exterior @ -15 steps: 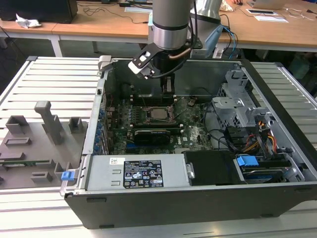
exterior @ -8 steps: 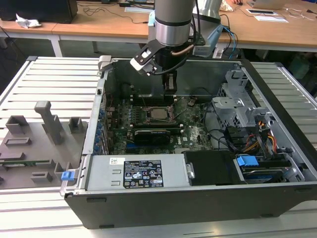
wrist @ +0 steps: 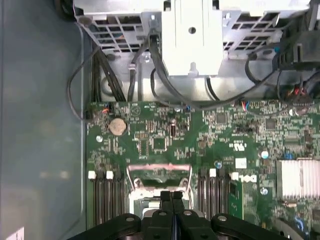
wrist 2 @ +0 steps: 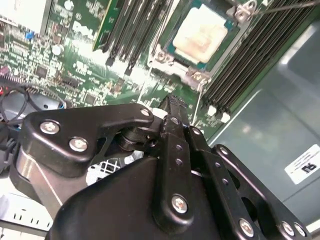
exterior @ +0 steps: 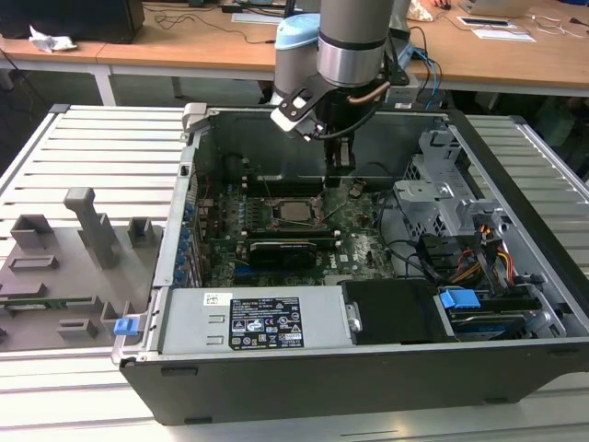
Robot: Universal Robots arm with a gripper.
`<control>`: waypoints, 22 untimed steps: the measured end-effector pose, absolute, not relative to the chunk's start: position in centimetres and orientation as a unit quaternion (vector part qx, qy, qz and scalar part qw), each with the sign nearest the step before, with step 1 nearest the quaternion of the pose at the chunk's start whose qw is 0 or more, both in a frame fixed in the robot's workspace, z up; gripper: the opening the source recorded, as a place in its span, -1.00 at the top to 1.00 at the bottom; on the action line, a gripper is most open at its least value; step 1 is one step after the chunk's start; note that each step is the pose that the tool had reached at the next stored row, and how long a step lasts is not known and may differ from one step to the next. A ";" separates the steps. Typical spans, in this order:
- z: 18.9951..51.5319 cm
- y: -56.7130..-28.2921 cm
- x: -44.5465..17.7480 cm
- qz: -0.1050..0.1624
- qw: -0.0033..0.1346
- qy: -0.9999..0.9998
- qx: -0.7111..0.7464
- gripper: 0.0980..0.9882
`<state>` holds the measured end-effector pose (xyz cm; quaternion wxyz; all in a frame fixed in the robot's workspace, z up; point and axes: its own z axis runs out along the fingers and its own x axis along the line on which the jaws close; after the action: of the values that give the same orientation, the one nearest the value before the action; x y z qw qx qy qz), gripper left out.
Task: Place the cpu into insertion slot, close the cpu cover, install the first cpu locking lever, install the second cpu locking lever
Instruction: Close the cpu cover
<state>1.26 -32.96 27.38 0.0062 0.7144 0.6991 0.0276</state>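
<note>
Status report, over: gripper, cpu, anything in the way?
Gripper shut, empty, close by the insertion slot. Cpu seated in it. No obstruction seen.

My arm [exterior: 354, 41] is a silver-grey cylinder, with a pale blue cap [exterior: 296, 32] on the joint beside it. Just above my hand [exterior: 340, 158] a copper-coloured cable [exterior: 370, 91] loops out of the wrist, and a small light-grey bracket [exterior: 296, 109] with a dark face is mounted on one side. In the second wrist view the hand is matte black. Its thick, rounded link bars [wrist 2: 75, 135] are studded with shiny silver screws [wrist 2: 179, 203], and they narrow to slim black fingers [wrist: 166, 198].
</note>
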 end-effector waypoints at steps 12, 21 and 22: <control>26.7 -32.1 3.7 0.026 0.006 0.712 0.701 0.98; 26.1 -32.0 5.4 0.022 0.006 0.715 0.699 0.98; 25.9 -31.9 5.5 0.022 0.006 0.715 0.699 0.98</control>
<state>5.48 -31.94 25.94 0.0059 0.6989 0.7148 0.0220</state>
